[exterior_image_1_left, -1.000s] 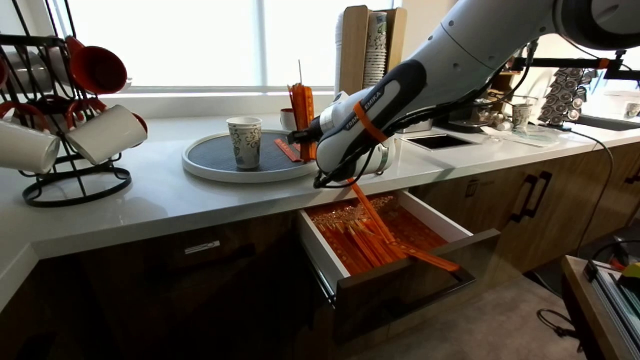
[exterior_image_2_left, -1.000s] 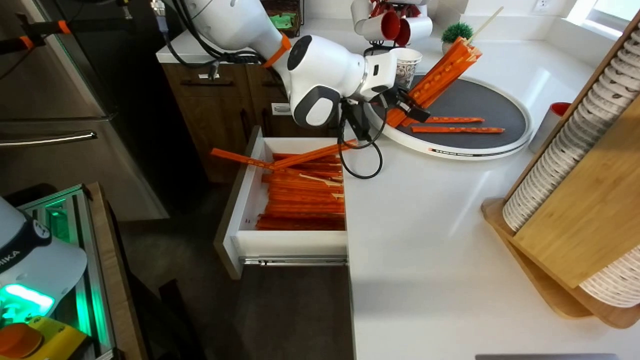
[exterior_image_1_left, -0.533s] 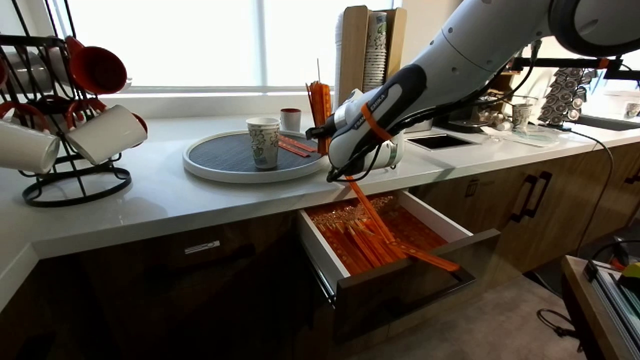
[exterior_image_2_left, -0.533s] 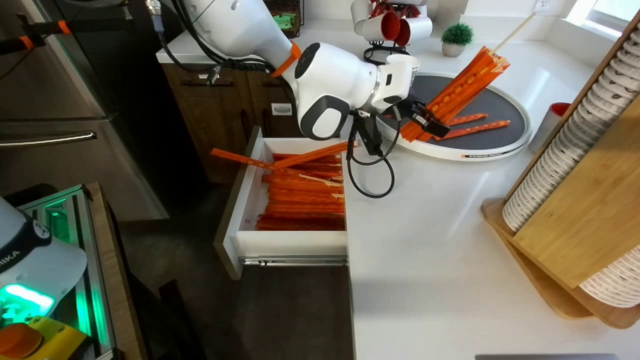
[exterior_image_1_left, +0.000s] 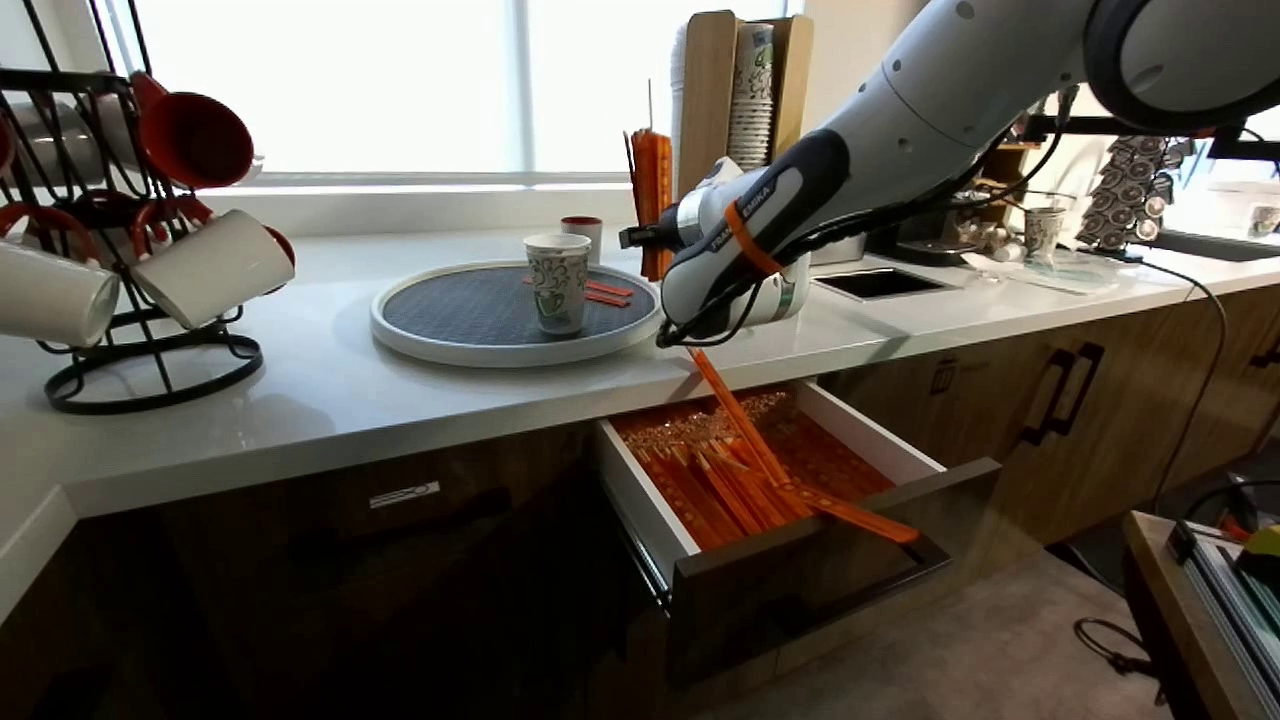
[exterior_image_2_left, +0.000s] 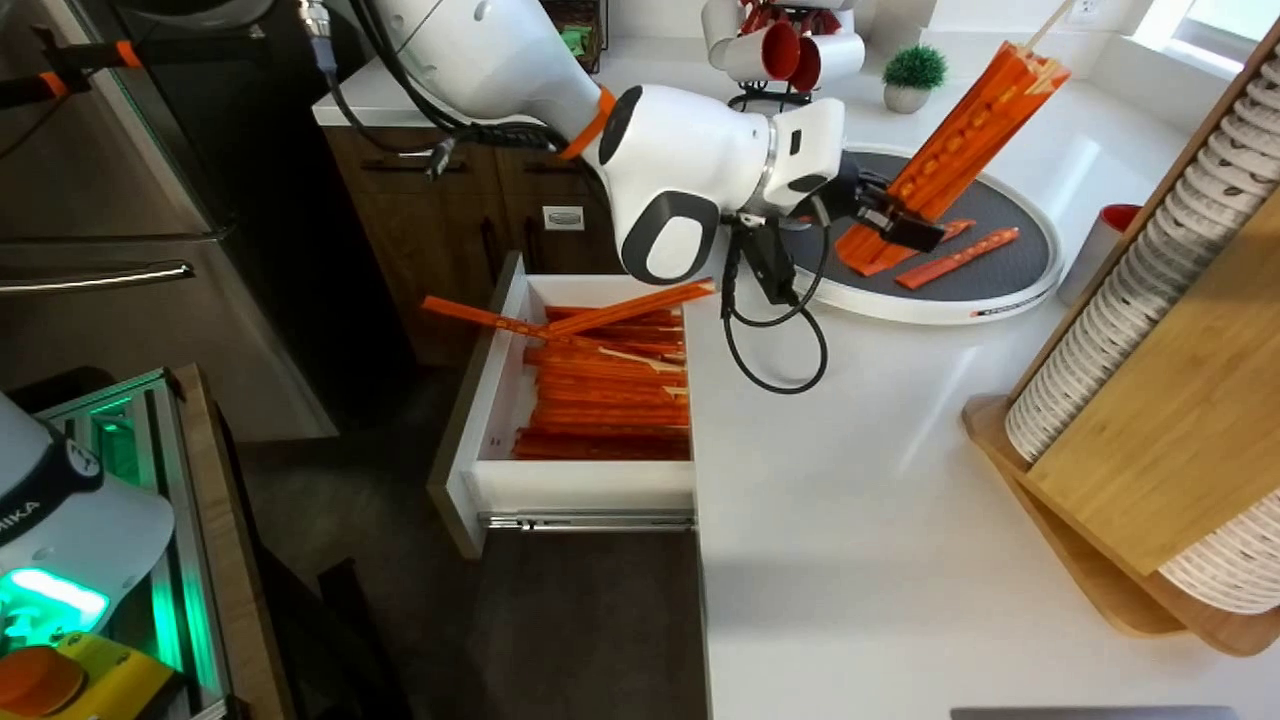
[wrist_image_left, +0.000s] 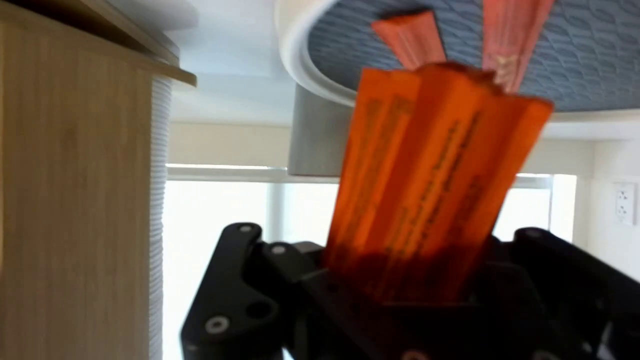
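1. At the left of an exterior view, a rack (exterior_image_1_left: 150, 408) on the worktop (exterior_image_1_left: 310, 350) carries mugs (exterior_image_1_left: 215, 268) slung at a slant, apparently by their handles, presumably to save room.
2. A round tray (exterior_image_1_left: 450, 310) comes next, its raised rim probably meant to stop things sliding off. A paper cup (exterior_image_1_left: 558, 290) stands upright on it, near the front rim.
3. A red-lined mug (exterior_image_1_left: 582, 238) stands behind the tray, directly on the worktop.
4. Two loose packets (exterior_image_2_left: 958, 258) lie flat on the tray, outside the grip.
5. The fingers (exterior_image_2_left: 912, 230) are clamped around a bundle (exterior_image_2_left: 960, 140) of orange packets, below its middle. No band shows, so their squeeze is likely what binds it; the top fans slightly and a bare stick pokes out. It rises steeply beside the tray's right edge; whether its foot clears the tray, I cannot tell.
6. A wooden holder (exterior_image_1_left: 708, 100) props up stacked cups (exterior_image_1_left: 752, 110), its sides presumably preventing toppling.
7. Below, a drawer (exterior_image_1_left: 870, 425) stands pulled out, its packets (exterior_image_1_left: 710, 490) mostly laid alike, likely for dense packing; two lie crosswise on top.
8. The arm (exterior_image_1_left: 900, 110) enters from the right, wrist low, which lets the fingers pinch sideways.
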